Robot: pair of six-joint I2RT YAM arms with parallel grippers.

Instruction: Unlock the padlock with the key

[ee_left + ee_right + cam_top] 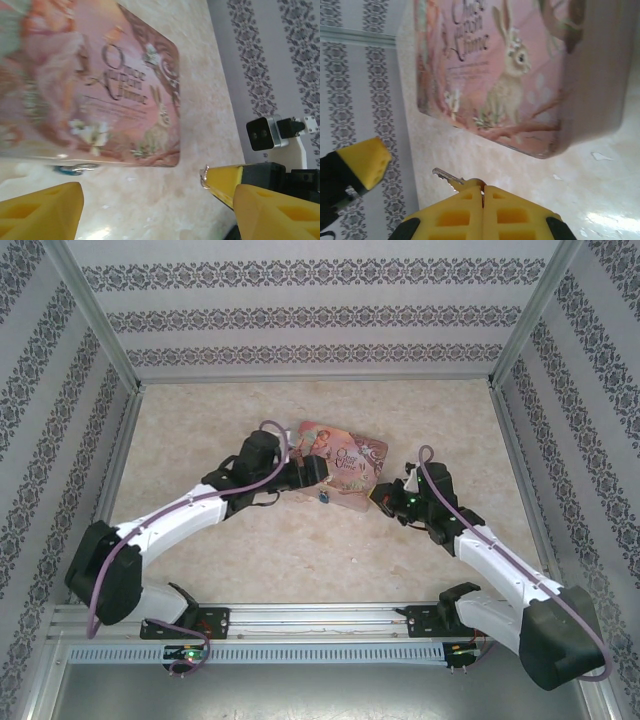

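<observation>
Early stage: key (pixel 446 176) pinched in shut right claw (pixel 482 192), blade poking out, not yet at lock. Padlock (pixel 75 169) lies on bench (pixel 200 125) against near edge of pink tin (pixel 100 85), ungripped. Left claw (pixel 157 210) gapes wide, empty, near padlock. Remaining: steady lock, insert key, turn. Left wrist view gives padlock close; right wrist view gives key teeth; top view, arms flanking tin.

The pink tin (pixel 100 85) carries the only lettering: a large ornate script title (pixel 122 70) on its illustrated lid, seemingly "Once Upon a Time", though the middle words are blurred. Finer lines of print beneath the title are too soft to read.
</observation>
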